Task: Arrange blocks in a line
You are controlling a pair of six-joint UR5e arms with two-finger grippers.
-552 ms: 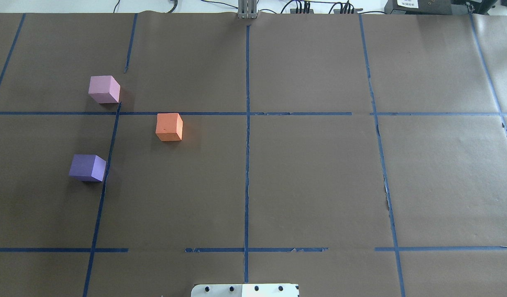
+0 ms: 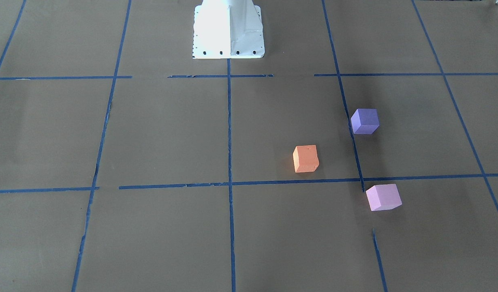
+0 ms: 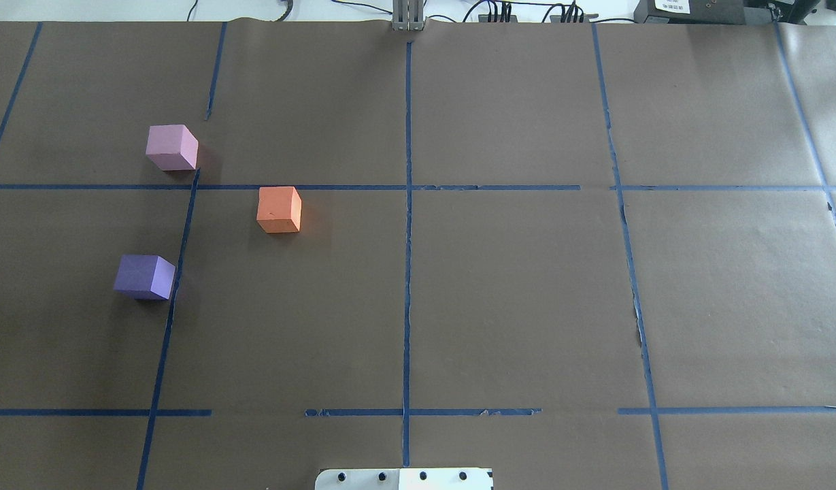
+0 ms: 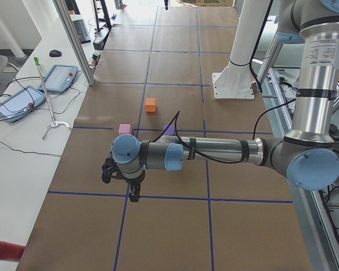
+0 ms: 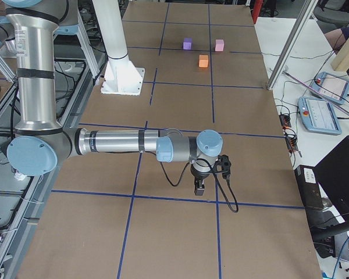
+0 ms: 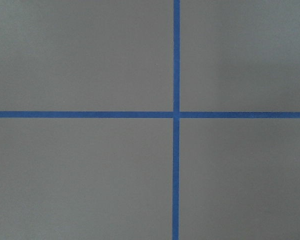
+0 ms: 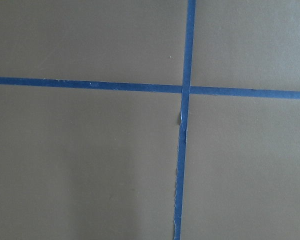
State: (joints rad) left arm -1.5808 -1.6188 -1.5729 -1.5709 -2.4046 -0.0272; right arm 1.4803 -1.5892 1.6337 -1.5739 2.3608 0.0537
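1. Sitting well apart from one another on the brown paper-covered tabletop (image 3: pixel 513 292), all in the robot's left half, the three foam cubes form a triangle and not a line.
2. The light pink foam cube (image 3: pixel 171 147) is farthest from the robot, just beyond a crosswise strip of the blue tape grid (image 3: pixel 407 272).
3. The dark purple foam cube (image 3: pixel 144 277) is nearest the robot, right beside a lengthwise tape strip.
4. The orange foam cube (image 3: pixel 279 209) lies between those two in depth, set off toward the tabletop's centre, just on the robot's side of the crosswise strip.
5. Nothing touches any cube.
6. The left arm (image 4: pixel 214 149) stretches low over the end of the tabletop on the robot's left, well away from the cubes. The left arm's jaws point down near a tape crossing; I cannot tell whether they are spread or pressed together.
7. The right arm (image 5: pixel 116 141) reaches out likewise at the opposite end. The right arm's jaws hang downward, and I cannot tell how they stand either.
8. Both wrist views show only brown paper and a tape crossing.
9. The white robot base (image 2: pixel 228 28) stands at the tabletop's middle edge.
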